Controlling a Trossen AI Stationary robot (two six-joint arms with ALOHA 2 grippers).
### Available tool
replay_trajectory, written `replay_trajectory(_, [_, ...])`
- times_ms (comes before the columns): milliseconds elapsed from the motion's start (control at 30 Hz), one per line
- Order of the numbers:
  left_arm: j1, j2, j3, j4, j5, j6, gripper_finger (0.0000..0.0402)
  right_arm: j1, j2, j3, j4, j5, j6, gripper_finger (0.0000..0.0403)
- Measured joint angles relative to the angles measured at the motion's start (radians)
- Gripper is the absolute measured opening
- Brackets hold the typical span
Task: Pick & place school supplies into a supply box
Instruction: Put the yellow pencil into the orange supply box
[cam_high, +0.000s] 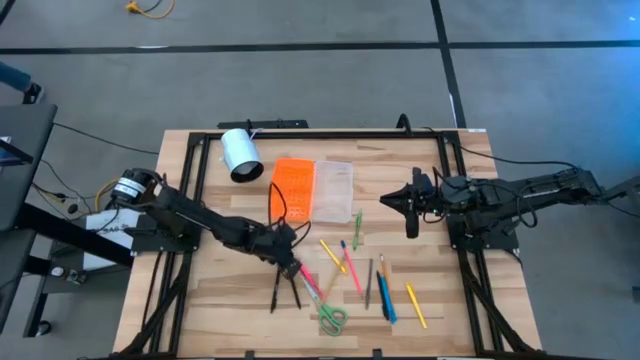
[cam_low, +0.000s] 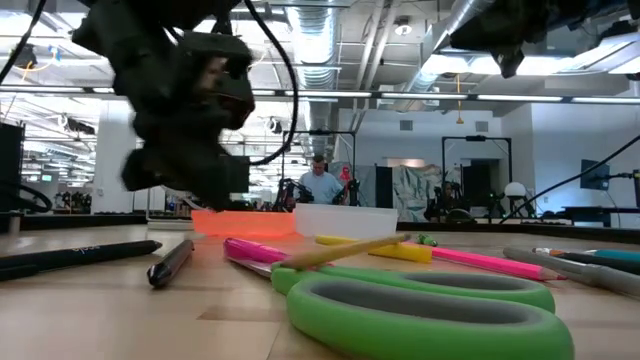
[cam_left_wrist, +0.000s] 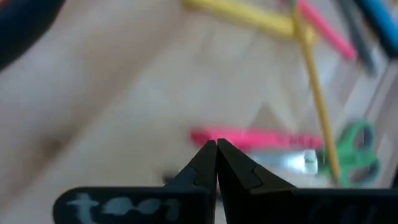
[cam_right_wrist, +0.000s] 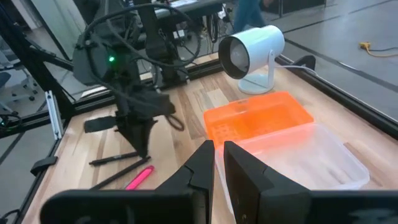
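Note:
The supply box lies open at the table's middle, orange lid (cam_high: 293, 188) beside clear tray (cam_high: 335, 190). The school supplies lie loose on the wood nearer the front: two black pens (cam_high: 277, 291), a pink pen (cam_left_wrist: 249, 137), green-handled scissors (cam_high: 332, 318), and yellow, pink, green, grey and blue pencils (cam_high: 352, 266). My left gripper (cam_high: 292, 266) is shut with nothing between its fingers; it points steeply down, close over the pink pen's end. My right gripper (cam_high: 385, 202) hangs high right of the box, pointing at it, its fingers all but closed on nothing.
A white lamp stands at the back left, beside the lid. Black frame rails run along the table's left, right and far edges. Bare wood shows left of the black pens and right of the yellow pencil (cam_high: 415, 305). A person stands far off in the room (cam_low: 322, 185).

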Motion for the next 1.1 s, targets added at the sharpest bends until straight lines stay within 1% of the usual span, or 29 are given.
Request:
replay_trajectory(67, [-0.026,0.0,0.0,-0.025,0.015,-0.051,0.0,0.0,0.0,0.0,-0.006,0.0,0.0,0.0031])
replay_trajectory(133, [-0.051,0.0,0.0,-0.044,0.009,-0.104,0.0,0.0,0.0,0.0,-0.016,-0.001,0.0,0.0031])
replay_trajectory(233, [-0.076,0.0,0.0,0.001,-0.05,-0.117,0.0,0.0,0.0,0.0,-0.036,-0.002,-0.001,0.0031])
replay_trajectory(300, [-0.076,0.0,0.0,0.098,-0.081,-0.072,0.0,0.0,0.0,0.0,-0.046,-0.002,-0.003,0.0031])
replay_trajectory(433, [-0.054,0.003,0.002,0.307,-0.089,0.055,0.0,0.0,0.0,0.0,-0.047,0.002,-0.025,0.0031])
replay_trajectory(500, [-0.036,0.004,0.003,0.343,-0.08,0.1,0.0003,0.0,0.0,0.0,-0.047,0.003,-0.028,0.0031])
replay_trajectory(567, [-0.015,0.006,0.017,0.322,-0.057,0.137,0.0016,0.0,0.0,0.0,-0.046,0.003,-0.028,0.0031])
replay_trajectory(633, [0.003,0.006,0.037,0.311,-0.041,0.175,0.0038,0.0,0.0,0.0,-0.046,0.004,-0.027,0.0031])
replay_trajectory(733, [0.031,0.007,0.075,0.302,-0.038,0.237,0.0085,0.0,0.0,0.0,-0.046,0.005,-0.027,0.0031])
replay_trajectory(833, [0.05,0.042,0.131,0.282,-0.037,0.295,0.0131,0.0,0.0,0.0,-0.045,0.005,-0.027,0.0031])
replay_trajectory(900, [0.056,0.088,0.183,0.219,-0.02,0.311,0.0153,0.004,0.0,0.0,-0.047,0.004,-0.025,0.0031])
replay_trajectory(967, [0.058,0.16,0.256,0.15,0.003,0.306,0.0165,0.01,0.0,-0.001,-0.065,0.004,-0.019,0.0031])
replay_trajectory(1100, [0.047,0.298,0.43,-0.017,0.03,0.324,0.0167,0.02,0.0,-0.001,-0.096,0.002,0.008,0.0031])
